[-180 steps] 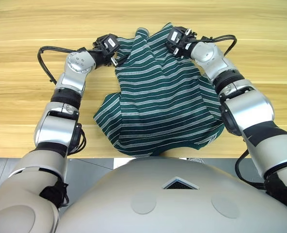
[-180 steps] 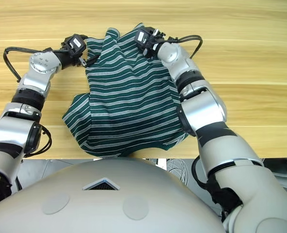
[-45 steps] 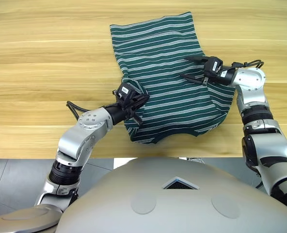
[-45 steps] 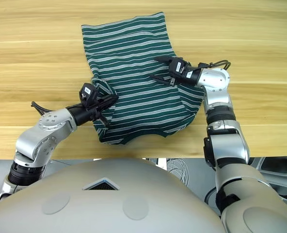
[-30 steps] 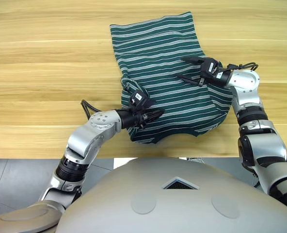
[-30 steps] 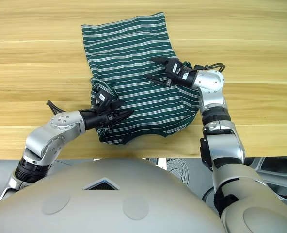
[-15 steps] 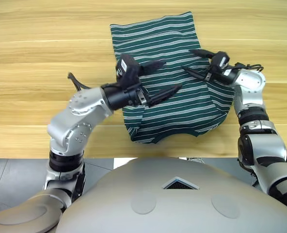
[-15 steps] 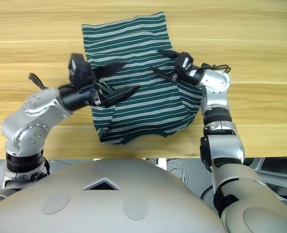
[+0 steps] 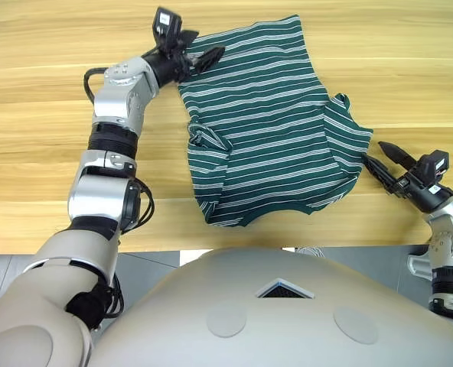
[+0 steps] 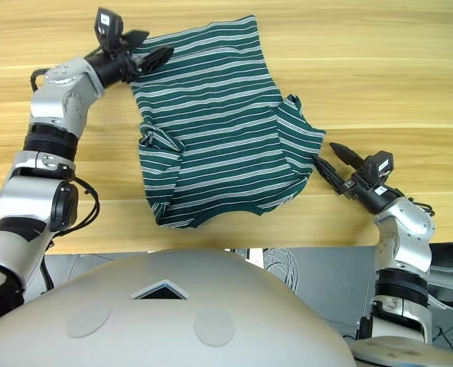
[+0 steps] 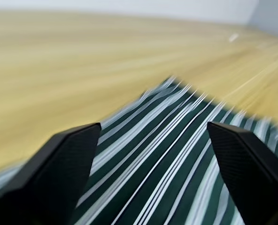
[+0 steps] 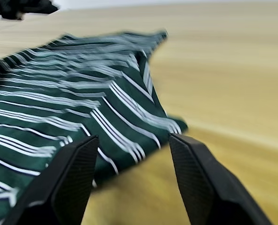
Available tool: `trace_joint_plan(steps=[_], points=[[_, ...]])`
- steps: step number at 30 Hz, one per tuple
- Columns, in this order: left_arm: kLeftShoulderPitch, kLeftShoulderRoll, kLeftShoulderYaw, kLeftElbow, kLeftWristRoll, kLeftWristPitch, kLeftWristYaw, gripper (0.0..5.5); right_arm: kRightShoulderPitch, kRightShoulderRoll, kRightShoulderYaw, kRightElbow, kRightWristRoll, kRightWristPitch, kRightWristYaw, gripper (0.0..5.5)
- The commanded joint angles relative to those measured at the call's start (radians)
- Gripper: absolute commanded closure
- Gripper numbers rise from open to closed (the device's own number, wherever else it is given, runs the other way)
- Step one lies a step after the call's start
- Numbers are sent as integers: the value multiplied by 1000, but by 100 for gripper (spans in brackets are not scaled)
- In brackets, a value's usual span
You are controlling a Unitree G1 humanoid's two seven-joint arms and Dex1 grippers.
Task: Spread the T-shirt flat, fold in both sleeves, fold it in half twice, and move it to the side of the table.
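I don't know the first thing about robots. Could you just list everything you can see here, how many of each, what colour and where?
T-shirt: one, dark green with thin white stripes, lying mostly spread on the middle of the table, bunched along its left edge.
Table: one, light wood, running across the whole scene under the shirt.
Floor: grey, past the table's near edge.
Left pincer: one, black, open, at the shirt's far left corner.
Right pincer: one, black, open, over bare wood just off the shirt's near right edge, pointing toward it.
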Motion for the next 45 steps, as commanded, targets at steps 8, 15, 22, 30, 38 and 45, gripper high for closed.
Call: trace_joint_plan(steps=[8, 15, 22, 30, 38, 45], points=[[-83, -31, 32, 337, 154, -196, -27, 143, -139, -13, 33, -88, -8, 411, -170, 273], [-75, -36, 60, 348, 180, -215, -42, 137, -161, 6, 41, -138, -14, 451, -199, 380], [-71, -40, 77, 347, 194, -218, -54, 137, -158, 14, 44, -172, -45, 428, -222, 508], [-70, -52, 93, 348, 210, -223, -56, 137, -139, 14, 76, -336, -47, 418, -212, 548], [-80, -72, 89, 364, 231, -229, -33, 137, -61, -13, 216, -532, -107, 377, -140, 548], [-88, -86, 90, 374, 250, -233, -22, 137, -106, -29, 376, -517, -294, 362, -188, 548]])
